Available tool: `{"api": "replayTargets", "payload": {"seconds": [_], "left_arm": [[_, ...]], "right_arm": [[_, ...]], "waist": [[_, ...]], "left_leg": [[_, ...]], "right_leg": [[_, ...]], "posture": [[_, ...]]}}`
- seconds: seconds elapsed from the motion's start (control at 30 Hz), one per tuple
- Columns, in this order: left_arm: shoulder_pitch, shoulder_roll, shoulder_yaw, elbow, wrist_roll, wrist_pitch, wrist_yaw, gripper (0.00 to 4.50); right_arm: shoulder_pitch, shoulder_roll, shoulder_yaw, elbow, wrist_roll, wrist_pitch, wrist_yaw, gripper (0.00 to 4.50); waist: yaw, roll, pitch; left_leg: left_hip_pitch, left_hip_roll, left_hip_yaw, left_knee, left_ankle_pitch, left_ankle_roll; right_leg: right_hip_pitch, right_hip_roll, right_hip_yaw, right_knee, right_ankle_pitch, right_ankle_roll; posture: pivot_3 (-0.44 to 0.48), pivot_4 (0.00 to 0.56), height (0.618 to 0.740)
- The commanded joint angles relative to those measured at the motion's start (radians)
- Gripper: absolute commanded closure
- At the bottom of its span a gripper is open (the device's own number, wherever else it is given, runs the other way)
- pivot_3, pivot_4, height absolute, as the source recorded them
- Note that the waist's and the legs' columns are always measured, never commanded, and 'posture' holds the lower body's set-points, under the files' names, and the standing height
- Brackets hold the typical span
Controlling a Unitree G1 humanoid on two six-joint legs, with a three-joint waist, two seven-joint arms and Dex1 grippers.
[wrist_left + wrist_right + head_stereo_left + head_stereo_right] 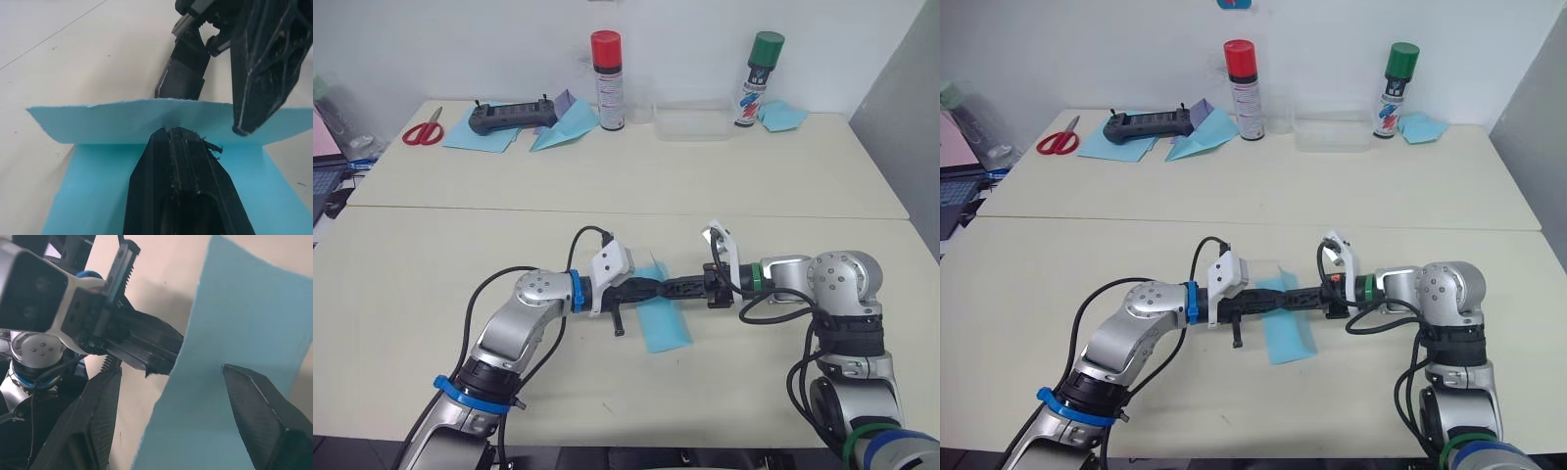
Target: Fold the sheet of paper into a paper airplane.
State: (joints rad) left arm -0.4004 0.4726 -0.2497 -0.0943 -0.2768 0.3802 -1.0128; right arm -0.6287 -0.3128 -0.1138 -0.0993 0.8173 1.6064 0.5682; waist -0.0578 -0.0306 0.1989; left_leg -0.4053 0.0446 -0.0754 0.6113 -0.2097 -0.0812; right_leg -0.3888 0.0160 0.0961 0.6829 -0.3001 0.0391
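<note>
Our left gripper reaches in from nine o'clock and our right gripper from three o'clock, and they meet nose to nose over the sheet of paper, which lies on the near table at the centre of the scene, partly folded so that one flap stands up between the two grippers. In the left wrist view our left fingers are pressed together with their tip against the raised flap's fold; whether any paper is caught between them we cannot tell. In the right wrist view our right fingers stand wide apart, one on each side of the blue flap, holding nothing. We judge this to be an early lengthwise fold: the sheet is still a broad rectangle with no pointed nose. The next move calls for the right fingers to close on the flap or press it over while the left one pins the crease line, and the thin paper could slip or buckle if the two do not act together. On the far table, at twelve o'clock, a clear plastic tray sits between a red-capped spray can and a green-capped spray can; it looks to hold nothing. At eleven o'clock lie scissors, a black controller and another blue paper dart.
</note>
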Motion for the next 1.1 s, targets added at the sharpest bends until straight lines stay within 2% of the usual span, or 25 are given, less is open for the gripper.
{"api": "replayTargets", "payload": {"seconds": [0.03, 0.33, 0.43, 0.7, 0.83, 1.1], "left_arm": [[-0.021, -0.016, -0.010, -0.004, 0.001, -0.026, -0.007, 4.49], [-0.022, -0.020, -0.019, 0.002, 0.005, -0.035, -0.018, 4.49], [-0.021, -0.020, -0.020, 0.002, 0.007, -0.034, -0.019, 4.50], [-0.014, -0.014, -0.020, -0.003, 0.007, -0.031, -0.021, 4.50], [0.003, 0.014, -0.029, -0.005, 0.030, -0.030, -0.023, 4.50], [0.040, 0.087, -0.056, 0.016, 0.082, -0.034, -0.046, 4.50]], "right_arm": [[0.008, -0.008, 0.011, -0.041, 0.038, 0.008, 0.001, 1.11], [0.007, -0.021, 0.019, -0.028, 0.016, -0.001, 0.000, 1.11], [0.011, -0.028, 0.022, -0.018, 0.004, -0.011, -0.003, 1.72], [0.023, -0.039, 0.014, -0.013, -0.019, -0.014, -0.016, 4.45], [0.011, -0.032, -0.037, 0.010, 0.007, 0.008, -0.055, 4.45], [0.037, -0.065, -0.042, -0.006, 0.075, 0.008, -0.110, 4.45]], "waist": [[0.000, 0.000, 0.000], [0.000, 0.000, 0.000], [0.000, 0.000, 0.000], [0.000, 0.000, 0.000], [-0.001, 0.000, 0.000], [0.000, 0.000, 0.000]], "left_leg": [[0.000, 0.000, 0.000, 0.000, 0.000, 0.000], [0.000, 0.000, 0.000, 0.000, 0.000, 0.000], [0.000, 0.000, 0.000, 0.000, 0.000, 0.000], [0.000, 0.000, 0.000, 0.000, 0.000, 0.000], [0.000, 0.000, 0.000, 0.000, 0.000, 0.000], [0.000, 0.000, 0.000, 0.000, 0.000, 0.000]], "right_leg": [[0.000, 0.000, 0.000, 0.000, 0.000, 0.000], [0.000, 0.000, 0.000, 0.000, 0.000, 0.000], [0.000, 0.000, 0.000, 0.000, 0.000, 0.000], [0.000, 0.000, 0.000, 0.000, 0.000, 0.000], [0.000, 0.000, 0.000, 0.000, 0.000, 0.000], [0.000, 0.000, 0.000, 0.000, 0.000, 0.000]], "posture": [[0.000, 0.150, 0.740], [0.000, 0.150, 0.740], [0.000, 0.150, 0.740], [0.000, 0.150, 0.740], [0.000, 0.150, 0.740], [0.000, 0.150, 0.740]]}}
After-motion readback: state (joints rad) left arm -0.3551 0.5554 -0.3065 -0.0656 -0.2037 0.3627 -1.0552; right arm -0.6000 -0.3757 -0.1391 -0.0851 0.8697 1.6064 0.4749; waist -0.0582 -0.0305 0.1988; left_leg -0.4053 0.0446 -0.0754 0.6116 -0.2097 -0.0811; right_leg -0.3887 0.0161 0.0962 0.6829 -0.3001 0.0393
